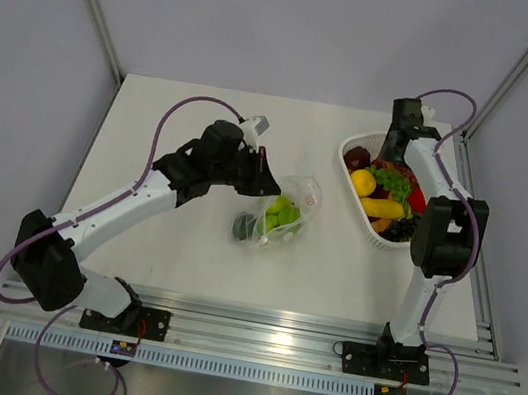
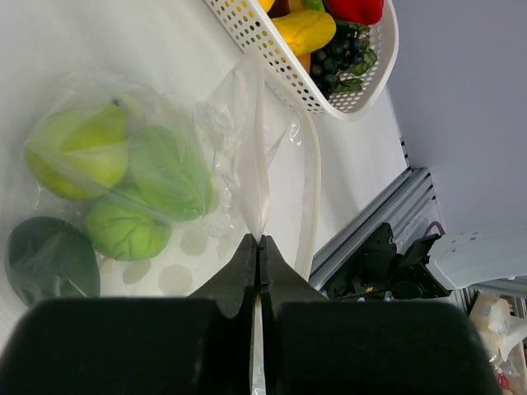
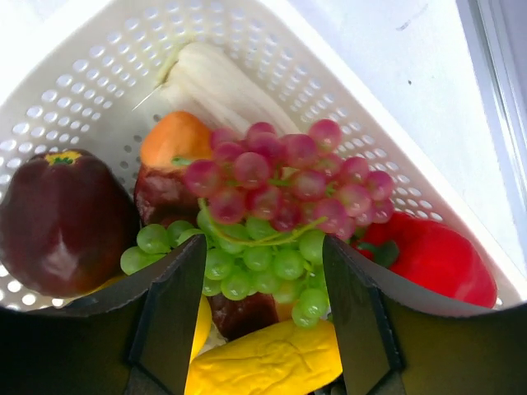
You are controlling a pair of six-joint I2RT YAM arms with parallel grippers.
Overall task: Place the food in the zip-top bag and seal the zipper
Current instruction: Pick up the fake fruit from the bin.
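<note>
The clear zip-top bag [image 1: 289, 214] lies mid-table with several green toy foods [image 2: 123, 226] inside, and a dark green one [image 2: 49, 255] at its closed end. My left gripper [image 1: 265, 179] is shut on one lip of the bag's mouth [image 2: 258, 240]. The zipper strip [image 2: 311, 189] of the other lip curves apart from it, so the mouth is unsealed. My right gripper [image 1: 392, 164] is open over the white basket, its fingers either side of a green grape bunch [image 3: 263, 255]. Red grapes [image 3: 280, 177] lie just beyond.
The white lattice basket [image 1: 352, 143] at the back right holds a dark purple fruit [image 3: 58, 218], a red pepper [image 3: 436, 259], a yellow piece [image 3: 272, 362], an orange piece [image 3: 173, 140] and a white vegetable [image 3: 218, 86]. A metal rail [image 1: 253, 323] runs along the near table edge.
</note>
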